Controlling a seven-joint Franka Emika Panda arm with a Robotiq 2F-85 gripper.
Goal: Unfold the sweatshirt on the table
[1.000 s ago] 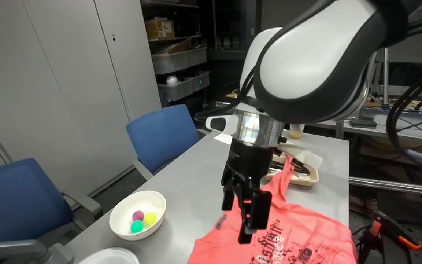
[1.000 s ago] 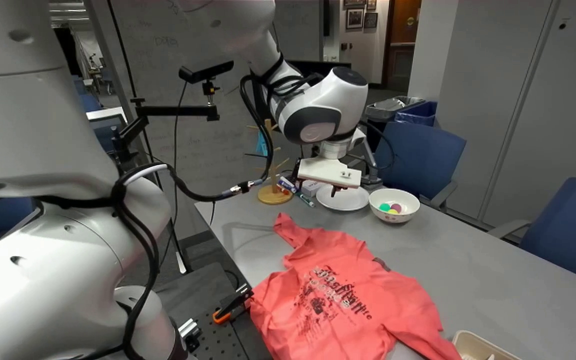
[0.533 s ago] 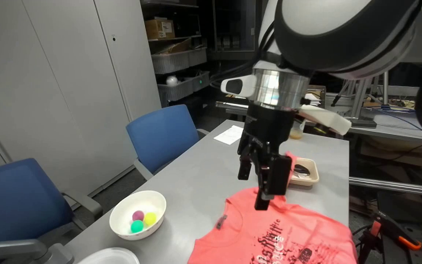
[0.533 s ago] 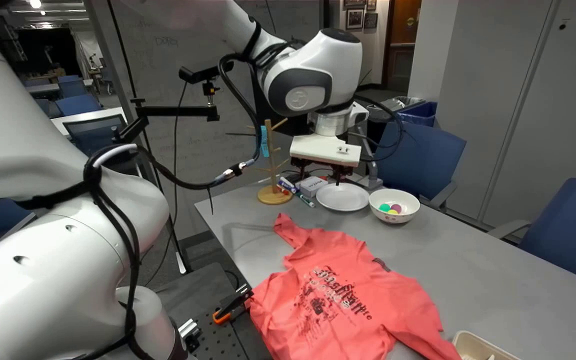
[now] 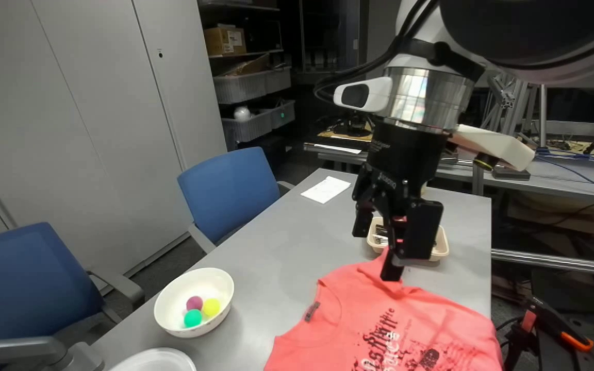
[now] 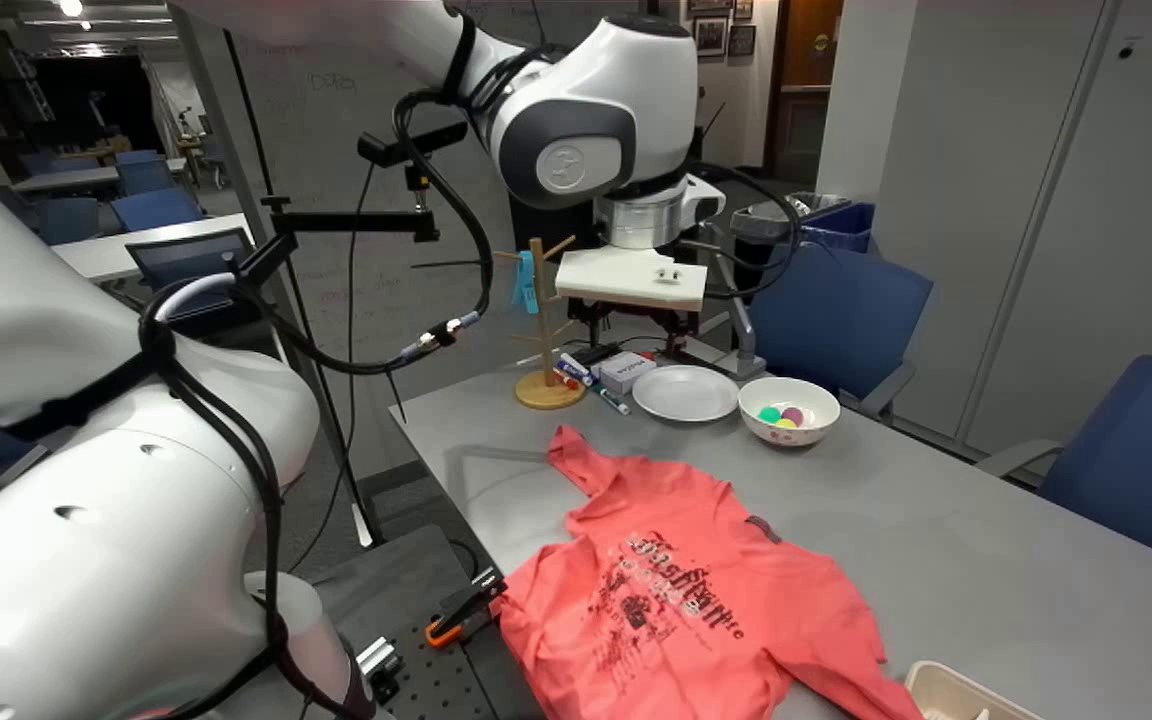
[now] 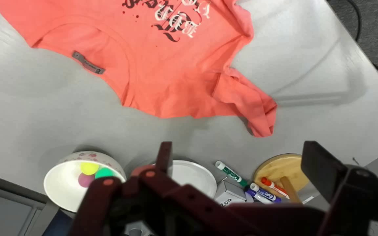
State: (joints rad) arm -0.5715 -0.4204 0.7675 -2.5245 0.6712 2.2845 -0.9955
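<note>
The coral sweatshirt (image 6: pixel 696 590) lies mostly spread on the grey table, dark lettering face up, in both exterior views (image 5: pixel 374 330). In the wrist view, its neckline and label show, and the sweatshirt (image 7: pixel 172 78) has one sleeve bunched and twisted at its end. The other sleeve reaches toward the beige tray. The lower hem is cut off by the frames. My gripper (image 7: pixel 238 144) is open, with nothing between its fingers. It hangs in the air above the table in an exterior view (image 5: pixel 378 251), apart from the cloth; its fingertips are partly hidden in an exterior view (image 6: pixel 634 345).
A bowl with coloured balls (image 6: pixel 798 395), a white plate (image 6: pixel 686 393), a small box (image 6: pixel 626 370), markers (image 7: pixel 231 173) and a wooden stand (image 6: pixel 548 390) line the table's far end. A beige tray (image 6: pixel 966 695) is by a sleeve. A clamp (image 6: pixel 461 610) sits off the near edge.
The arm and gripper have risen, moving up and right in an exterior view and up in an exterior view. The sweatshirt has not moved.
</note>
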